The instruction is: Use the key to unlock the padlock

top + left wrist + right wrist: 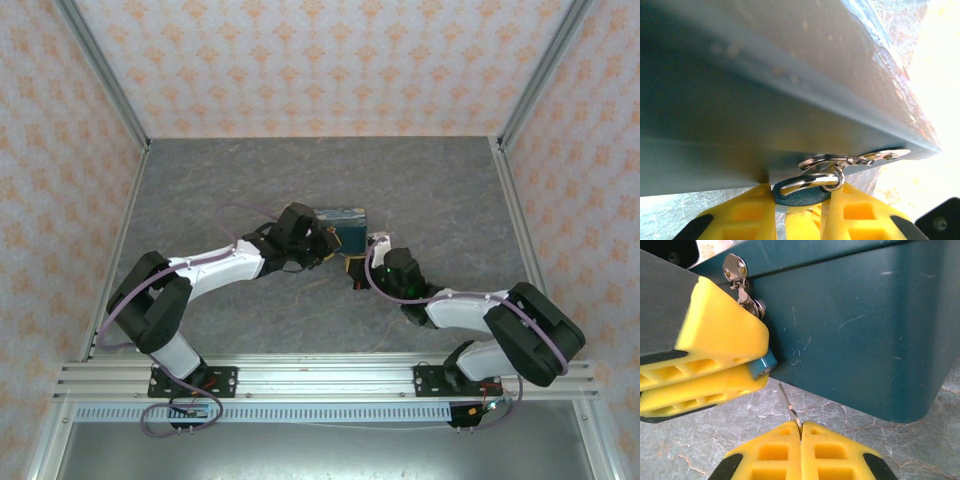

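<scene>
The left gripper [802,199] pinches the padlock [765,364]. The right gripper [801,432] squeezes the key [789,405]. Next, I think, the key must poke in.

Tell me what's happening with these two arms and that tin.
The left fingers pinch the small teal padlock hanging from the hasp of the blue tin. The right fingers are shut on the key, whose tip points toward the padlock but sits just short of it. The key is not yet inserted.
</scene>
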Controlling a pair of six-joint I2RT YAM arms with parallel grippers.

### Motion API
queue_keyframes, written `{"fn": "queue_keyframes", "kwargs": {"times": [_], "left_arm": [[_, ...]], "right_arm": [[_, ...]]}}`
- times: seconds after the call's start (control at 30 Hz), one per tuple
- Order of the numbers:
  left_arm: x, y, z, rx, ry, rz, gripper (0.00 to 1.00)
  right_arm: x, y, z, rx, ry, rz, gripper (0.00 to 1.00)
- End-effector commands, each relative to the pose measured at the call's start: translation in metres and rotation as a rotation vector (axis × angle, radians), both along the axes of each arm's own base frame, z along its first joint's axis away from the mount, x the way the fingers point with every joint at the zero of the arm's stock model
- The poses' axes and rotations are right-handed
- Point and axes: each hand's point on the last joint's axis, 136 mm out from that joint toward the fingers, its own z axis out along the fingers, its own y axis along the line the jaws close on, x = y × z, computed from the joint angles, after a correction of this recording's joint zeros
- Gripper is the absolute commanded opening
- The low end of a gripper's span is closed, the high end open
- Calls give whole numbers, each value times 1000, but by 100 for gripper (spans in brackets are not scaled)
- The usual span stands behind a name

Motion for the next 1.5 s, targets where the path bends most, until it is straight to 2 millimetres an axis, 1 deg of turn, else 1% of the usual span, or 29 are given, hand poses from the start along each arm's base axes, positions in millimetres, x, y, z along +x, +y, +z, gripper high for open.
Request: {"fn": "queue_keyframes", "kwargs": {"times": [0.0, 1.0, 1.47], "left_arm": [[5, 1, 23, -51, -52, 11, 16], [4, 2, 14, -36, -40, 12, 15], [4, 1, 14, -45, -41, 7, 15]], "right_arm": [[10, 7, 18, 45, -48, 5, 0], [11, 12, 33, 95, -64, 15, 0], [13, 14, 36, 102, -69, 18, 0]]}}
